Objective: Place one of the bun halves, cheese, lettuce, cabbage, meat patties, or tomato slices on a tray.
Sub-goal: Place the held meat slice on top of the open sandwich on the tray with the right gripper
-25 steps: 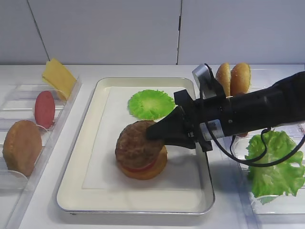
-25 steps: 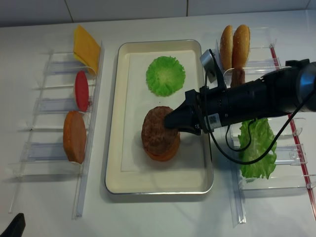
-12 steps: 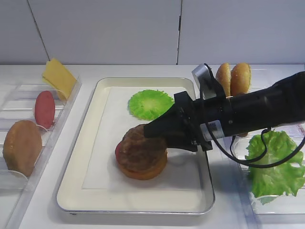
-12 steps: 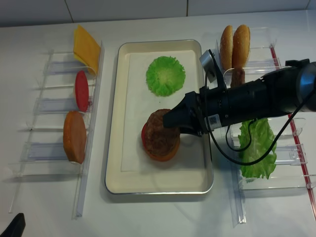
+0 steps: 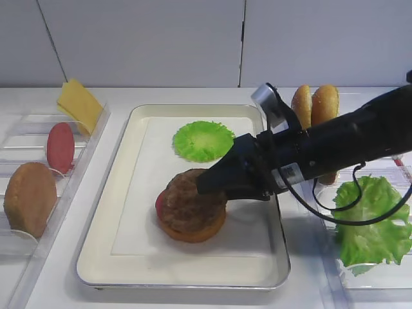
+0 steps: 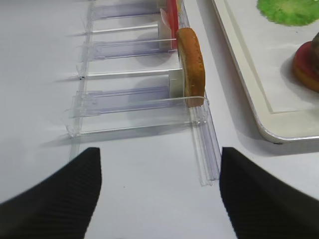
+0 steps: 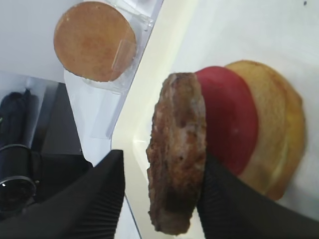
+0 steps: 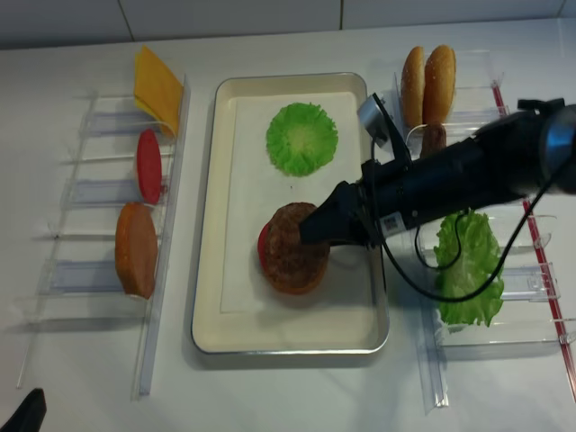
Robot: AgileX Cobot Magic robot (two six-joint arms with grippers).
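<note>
A dark-brown meat patty lies on a red tomato slice and a bun half on the silver tray. My right gripper is open at the patty's right edge. In the right wrist view the patty stands between the fingers. The left finger is clear of it and the other finger is close against it. My left gripper hangs open over bare table, holding nothing.
A green cabbage disc lies at the back of the tray. The left rack holds cheese, a tomato slice and a bun half. The right rack holds two bun halves, another patty and lettuce.
My right gripper has opened from shut on the patty. The patty sits tilted on the stack, and the tomato slice now pokes out at the left.
</note>
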